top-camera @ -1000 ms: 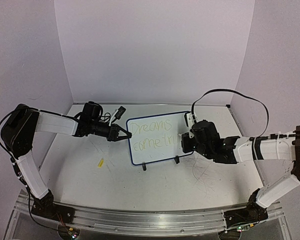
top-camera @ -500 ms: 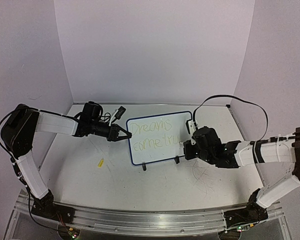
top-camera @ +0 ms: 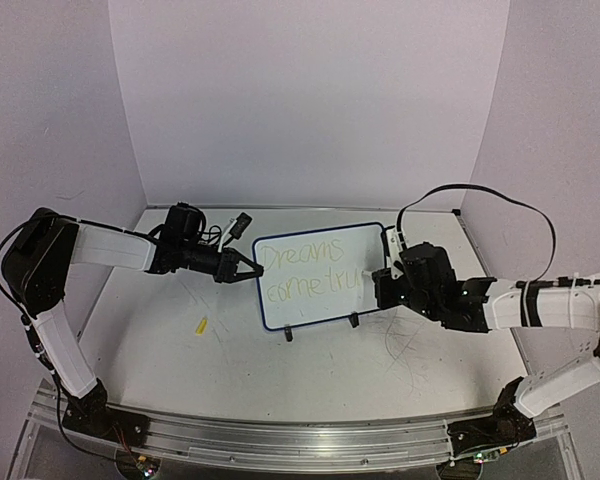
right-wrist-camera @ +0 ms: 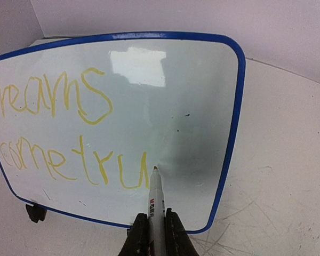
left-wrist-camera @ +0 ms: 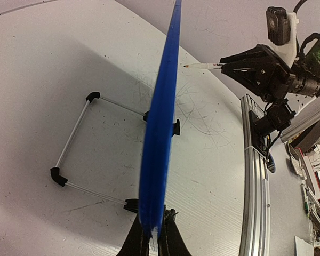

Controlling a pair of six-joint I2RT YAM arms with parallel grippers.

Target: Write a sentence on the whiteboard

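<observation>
The whiteboard stands tilted on the table, blue-rimmed, with black clip feet. The sentence reads "Dreams come tru" in yellow, in two lines. My left gripper is shut on the board's left edge, which shows edge-on as a blue band between the fingers. My right gripper is shut on a white marker. The marker's tip sits just right of the "u", at or very near the board's surface. In the top view the right gripper is at the board's right edge.
A small yellow piece lies on the table left of the board. The board's wire stand reaches out behind it. Grey scribble marks cover the tabletop at the right. A metal rail runs along the near edge.
My right wrist has shifted a little to the right along the board's right edge, with the marker still in it. The left gripper and the board have not moved.
</observation>
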